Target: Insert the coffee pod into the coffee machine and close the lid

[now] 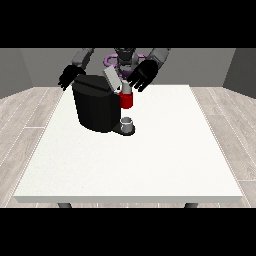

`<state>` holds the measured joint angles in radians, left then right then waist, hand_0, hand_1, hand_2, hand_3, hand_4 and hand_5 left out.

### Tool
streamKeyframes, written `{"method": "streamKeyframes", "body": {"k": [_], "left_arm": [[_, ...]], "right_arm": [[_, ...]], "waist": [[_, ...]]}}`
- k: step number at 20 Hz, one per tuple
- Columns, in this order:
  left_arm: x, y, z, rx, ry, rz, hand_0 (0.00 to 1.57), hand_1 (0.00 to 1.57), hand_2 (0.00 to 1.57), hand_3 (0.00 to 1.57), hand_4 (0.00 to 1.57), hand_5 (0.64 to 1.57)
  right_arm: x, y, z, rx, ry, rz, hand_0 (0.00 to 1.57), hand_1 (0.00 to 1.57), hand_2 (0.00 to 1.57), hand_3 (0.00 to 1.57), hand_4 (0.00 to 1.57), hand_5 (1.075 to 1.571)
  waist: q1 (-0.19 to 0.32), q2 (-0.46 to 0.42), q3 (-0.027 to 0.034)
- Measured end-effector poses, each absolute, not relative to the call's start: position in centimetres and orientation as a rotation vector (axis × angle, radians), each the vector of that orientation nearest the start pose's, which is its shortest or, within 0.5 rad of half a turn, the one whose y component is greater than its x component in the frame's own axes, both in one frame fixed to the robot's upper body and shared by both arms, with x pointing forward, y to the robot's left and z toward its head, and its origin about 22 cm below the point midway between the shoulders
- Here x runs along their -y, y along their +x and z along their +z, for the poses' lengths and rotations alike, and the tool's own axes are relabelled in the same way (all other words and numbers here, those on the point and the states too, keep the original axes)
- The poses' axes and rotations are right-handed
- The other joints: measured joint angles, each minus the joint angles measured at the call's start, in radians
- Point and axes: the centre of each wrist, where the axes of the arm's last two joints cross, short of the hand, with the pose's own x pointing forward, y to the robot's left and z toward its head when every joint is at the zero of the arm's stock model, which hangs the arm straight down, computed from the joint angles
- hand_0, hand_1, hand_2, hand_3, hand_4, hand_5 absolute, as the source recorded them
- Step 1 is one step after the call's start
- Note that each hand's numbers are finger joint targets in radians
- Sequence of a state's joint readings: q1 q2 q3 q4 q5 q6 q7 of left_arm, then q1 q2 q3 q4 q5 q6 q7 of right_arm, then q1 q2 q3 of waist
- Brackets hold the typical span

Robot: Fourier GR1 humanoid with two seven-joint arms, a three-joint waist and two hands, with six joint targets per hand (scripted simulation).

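Hovering at the machine's (97,107) one o'clock beside the raised lid (112,77), the robot hand at the view's right (143,75), fingers holding the grey pod over the red holder, should lower that pod in squarely; the other robot hand (70,76) hangs open.

The white table (150,165) carries a black machine (97,107), standing below and between the fingers of both hands. A small grey thing (128,123) sits on the machine's base, below the right-side fingers.

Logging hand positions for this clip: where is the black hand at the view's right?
In the front view it hovers at the table's far edge, just above a red thing at the machine, right of the black coffee machine.
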<state>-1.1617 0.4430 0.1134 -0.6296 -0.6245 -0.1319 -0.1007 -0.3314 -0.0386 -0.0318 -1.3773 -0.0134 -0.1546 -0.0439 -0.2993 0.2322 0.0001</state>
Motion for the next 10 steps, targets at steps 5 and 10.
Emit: {"method": "streamKeyframes", "body": {"k": [5,10], "left_arm": [[-24.8,46.3,23.3,1.689,0.709,-0.877,1.18,1.18,1.25,1.18,0.49,1.571],[-25.7,46.2,23.1,1.702,0.716,-0.879,1.19,1.19,1.27,1.20,0.51,1.571]], "right_arm": [[21.0,32.2,4.1,1.723,-0.071,-0.043,0.00,0.00,0.00,0.00,0.50,1.571],[21.1,31.8,3.9,1.735,-0.063,-0.051,0.00,0.00,0.00,0.00,0.51,1.571]], "waist": [[0.009,0.008,0.0002],[0.004,0.026,0.0002]]}}
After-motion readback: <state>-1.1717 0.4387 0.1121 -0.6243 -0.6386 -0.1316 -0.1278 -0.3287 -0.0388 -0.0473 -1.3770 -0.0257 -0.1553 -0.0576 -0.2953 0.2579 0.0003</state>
